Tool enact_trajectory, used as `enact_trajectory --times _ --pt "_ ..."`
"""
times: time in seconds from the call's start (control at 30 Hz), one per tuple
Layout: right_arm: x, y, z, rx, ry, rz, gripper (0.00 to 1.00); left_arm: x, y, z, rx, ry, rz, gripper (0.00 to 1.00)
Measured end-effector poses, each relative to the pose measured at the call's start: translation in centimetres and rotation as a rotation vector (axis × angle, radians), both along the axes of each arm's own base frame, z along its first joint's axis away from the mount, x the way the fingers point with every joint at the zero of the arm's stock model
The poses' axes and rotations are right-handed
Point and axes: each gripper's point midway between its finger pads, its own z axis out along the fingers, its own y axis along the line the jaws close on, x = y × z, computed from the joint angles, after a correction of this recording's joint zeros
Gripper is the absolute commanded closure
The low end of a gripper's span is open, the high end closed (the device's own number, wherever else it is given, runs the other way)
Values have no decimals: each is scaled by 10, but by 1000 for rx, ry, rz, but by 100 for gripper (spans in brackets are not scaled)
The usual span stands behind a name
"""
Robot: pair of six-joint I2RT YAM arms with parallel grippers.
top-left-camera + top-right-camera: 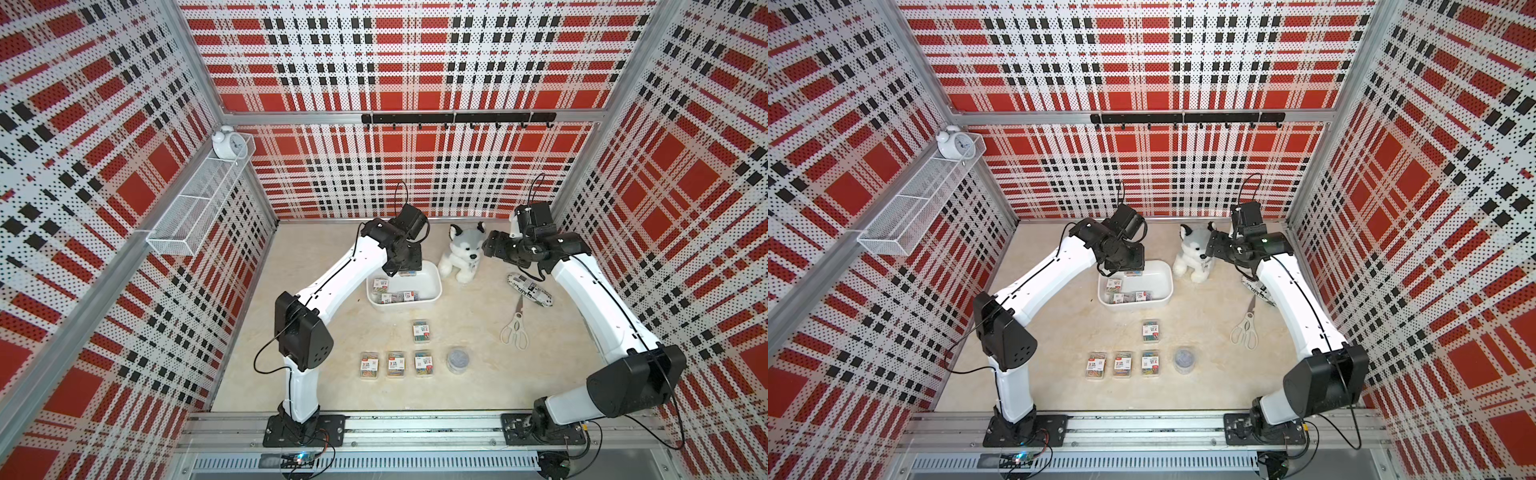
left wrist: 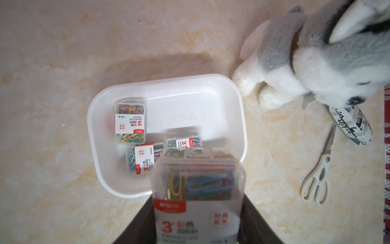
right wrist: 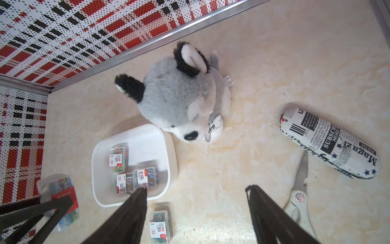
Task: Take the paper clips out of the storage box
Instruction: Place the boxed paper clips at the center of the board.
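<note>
While the left gripper (image 2: 198, 195) clamps a clear case (image 2: 198, 181) labelled "3 PAPER CLIPS" above the storage box (image 1: 426, 280), three like-labelled cases (image 2: 130, 120) lie inside that box, at the middle of both top views. Lower in the frame, four more cases (image 1: 421, 331) and a round tub (image 1: 458, 360) rest on the table (image 1: 478, 395). The right gripper (image 3: 195, 189) hangs spread and empty near the plush dog (image 3: 183, 99), whose tag reads "dog". To the dog's lower right in both top views, a pouch (image 3: 331, 143) printed "SUBSCRI" and "Magazi" lies just beside scissors (image 3: 301, 190).
</note>
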Motion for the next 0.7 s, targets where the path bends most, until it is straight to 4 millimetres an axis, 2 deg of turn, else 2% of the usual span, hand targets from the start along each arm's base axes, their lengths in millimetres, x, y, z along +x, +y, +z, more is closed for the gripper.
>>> enact_trajectory --times 0.17,0.33,0.47,0.57,0.7 --pt "3 0 -2 -1 4 -1 20 -34 9 -9 19 42 14 46" --pt "7 1 -6 -3 12 -2 20 -78 18 -30 42 108 20 46" --pt "7 1 -6 -4 12 -2 20 -112 21 -54 55 161 19 47" --pt "7 1 -9 -4 16 -3 20 -134 25 -79 64 212 26 47" --pt "5 -1 -17 -7 36 -5 20 -149 30 -107 90 260 34 47"
